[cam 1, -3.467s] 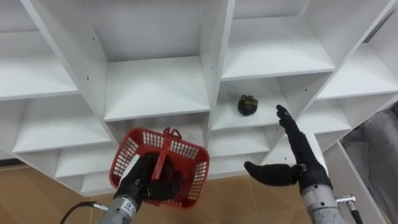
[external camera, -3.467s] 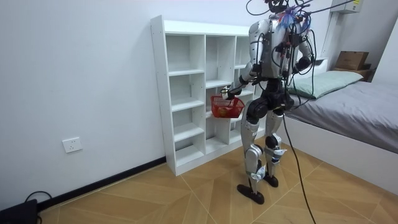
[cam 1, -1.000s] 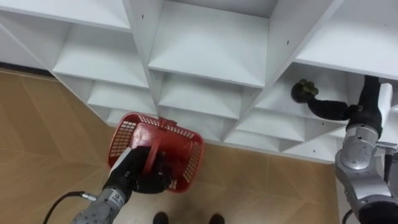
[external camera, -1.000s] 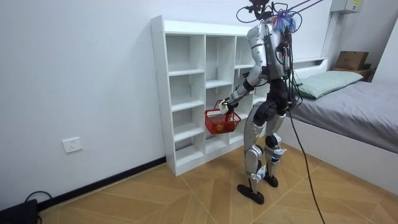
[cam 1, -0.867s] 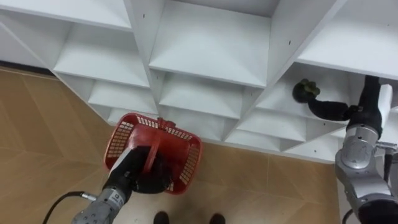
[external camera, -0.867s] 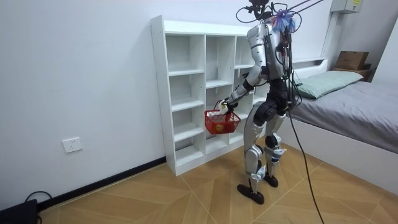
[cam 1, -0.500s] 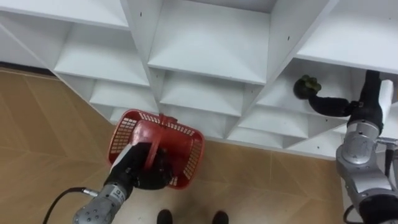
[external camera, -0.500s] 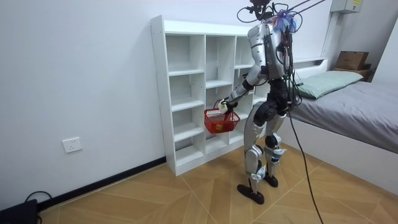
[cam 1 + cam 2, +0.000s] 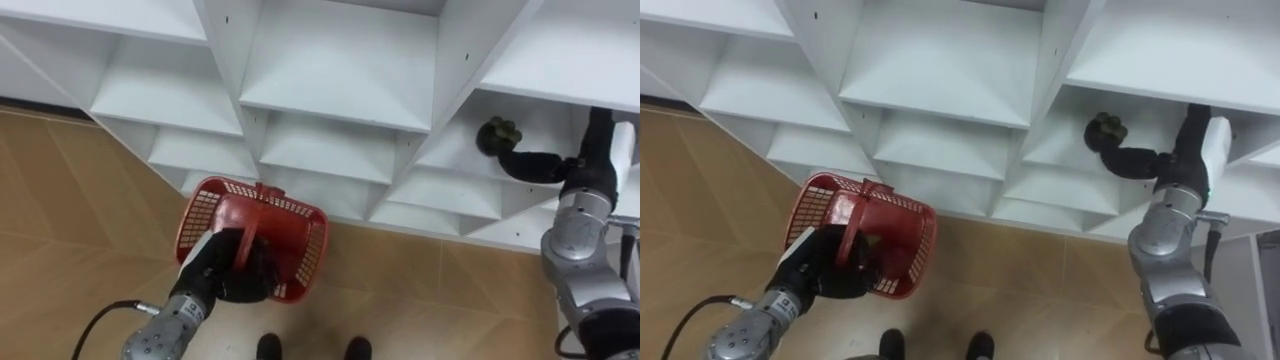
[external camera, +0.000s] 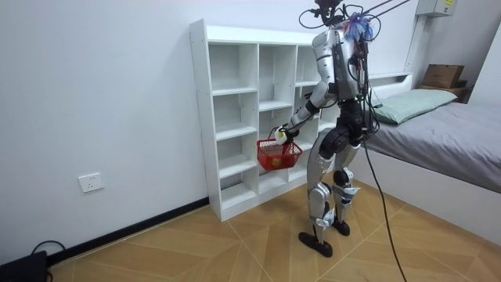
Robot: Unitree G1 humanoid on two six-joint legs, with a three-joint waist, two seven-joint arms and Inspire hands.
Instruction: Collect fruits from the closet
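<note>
Bright, even room light; soft grey shadows inside the closet (image 9: 340, 70) compartments.

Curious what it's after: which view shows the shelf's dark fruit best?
The right eye view: the dark fruit lies plainly on its shelf by the right robot hand. The left eye view matches; the room view's robot blocks it.

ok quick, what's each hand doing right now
left hand: shut on the handle of the red basket
right hand: at the dark fruit, open
</note>
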